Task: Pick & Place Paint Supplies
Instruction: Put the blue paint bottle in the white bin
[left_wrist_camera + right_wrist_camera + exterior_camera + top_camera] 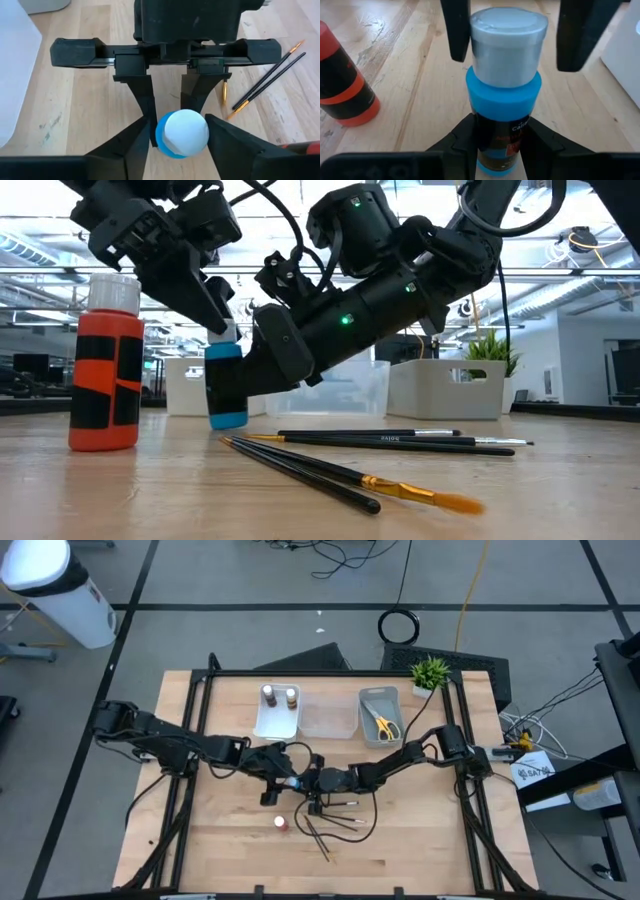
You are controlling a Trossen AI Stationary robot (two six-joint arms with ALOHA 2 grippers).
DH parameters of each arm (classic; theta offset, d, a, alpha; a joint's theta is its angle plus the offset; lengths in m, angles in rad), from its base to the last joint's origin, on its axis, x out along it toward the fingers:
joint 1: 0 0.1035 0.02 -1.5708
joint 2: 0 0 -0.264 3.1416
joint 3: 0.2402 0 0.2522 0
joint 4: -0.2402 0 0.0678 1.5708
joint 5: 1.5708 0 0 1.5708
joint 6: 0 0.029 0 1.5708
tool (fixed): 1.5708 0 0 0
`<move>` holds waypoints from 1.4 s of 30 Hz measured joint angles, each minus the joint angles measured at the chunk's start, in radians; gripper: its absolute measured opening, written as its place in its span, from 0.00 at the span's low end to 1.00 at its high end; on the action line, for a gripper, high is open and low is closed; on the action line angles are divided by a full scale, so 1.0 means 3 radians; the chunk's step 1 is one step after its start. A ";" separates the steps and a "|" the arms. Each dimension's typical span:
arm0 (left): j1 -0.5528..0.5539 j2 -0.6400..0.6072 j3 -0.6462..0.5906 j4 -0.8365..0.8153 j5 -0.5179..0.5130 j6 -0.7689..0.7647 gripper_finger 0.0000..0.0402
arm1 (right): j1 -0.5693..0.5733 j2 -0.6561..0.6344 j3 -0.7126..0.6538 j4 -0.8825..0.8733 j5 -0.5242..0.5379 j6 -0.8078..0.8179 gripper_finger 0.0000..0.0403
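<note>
The blue paint bottle (226, 385) stands upright on the wooden table (220, 840) near its middle, caught between both arms. From the left, the left gripper (178, 131) straddles its pale cap, fingers (142, 107) not quite pressed to it. The right gripper (500, 145) clasps the bottle's lower body. An orange bottle (105, 360) stands nearby; brushes (380, 442) lie just right, trays (330, 715) behind.

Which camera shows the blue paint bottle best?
The right wrist view: the blue paint bottle fills it, pale cap up, right pincer gripping its body. The low view shows it upright, half behind arms. The left wrist view shows its cap from above. The high view shows a speck.
</note>
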 joint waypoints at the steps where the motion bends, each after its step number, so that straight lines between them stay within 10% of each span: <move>1: -0.0001 0.0001 0.0000 -0.0001 0.0000 0.0010 0.46 | 0.0000 0.0000 0.0000 0.0000 0.0000 0.0000 0.26; 16: -0.0003 -0.0098 0.0014 -0.0085 -0.0097 0.0050 0.31 | -0.0004 0.0000 -0.0001 0.0048 0.0009 0.0002 0.32; 42: 0.0323 -0.0842 0.0981 -0.1595 -0.1435 0.0457 0.31 | 0.0031 -0.0011 -0.0005 0.0288 -0.0033 -0.0005 0.45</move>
